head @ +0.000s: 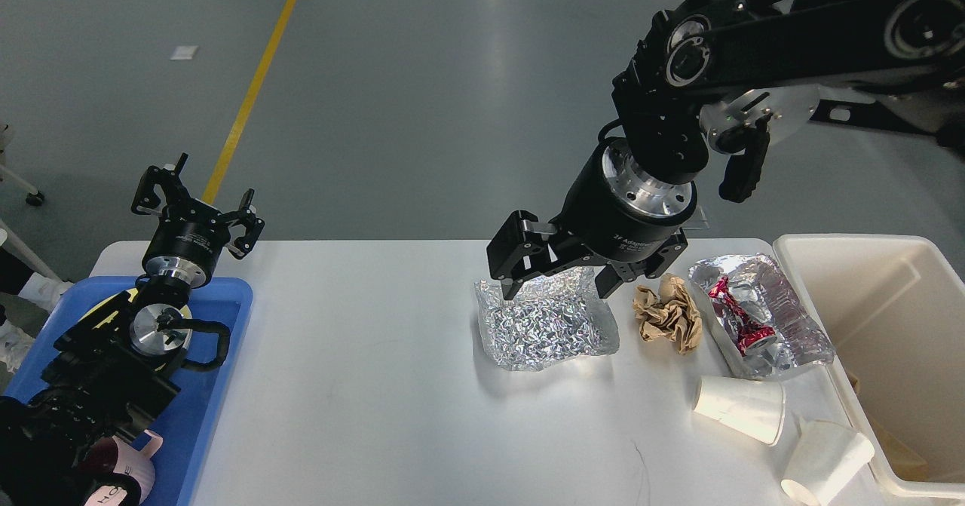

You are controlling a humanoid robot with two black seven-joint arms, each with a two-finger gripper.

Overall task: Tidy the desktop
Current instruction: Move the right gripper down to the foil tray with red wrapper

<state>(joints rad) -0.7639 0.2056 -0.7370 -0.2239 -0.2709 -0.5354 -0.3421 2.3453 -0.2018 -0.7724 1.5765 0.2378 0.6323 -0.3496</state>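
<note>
**Head view: claws and surface**

Matte white surface (362,385) spans the foreground. Right claw (559,286), fingers spread, straddles the crinkled foil tray (543,326). Left claw (197,203), spread and empty, stands above the glossy blue tray (226,295). Crumpled brown paper (667,316) adjoins.

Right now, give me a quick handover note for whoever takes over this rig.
Right claw: open, empty, poised over the far edge of the empty foil tray.
Left claw: open, empty, raised above the blue tray.
On the desktop: empty foil tray, crumpled brown paper, a second foil tray holding a crushed red can, two tipped paper cups.
Done: nothing lifted yet.
Left: move all this trash, likely into the white bin at the right.
</note>
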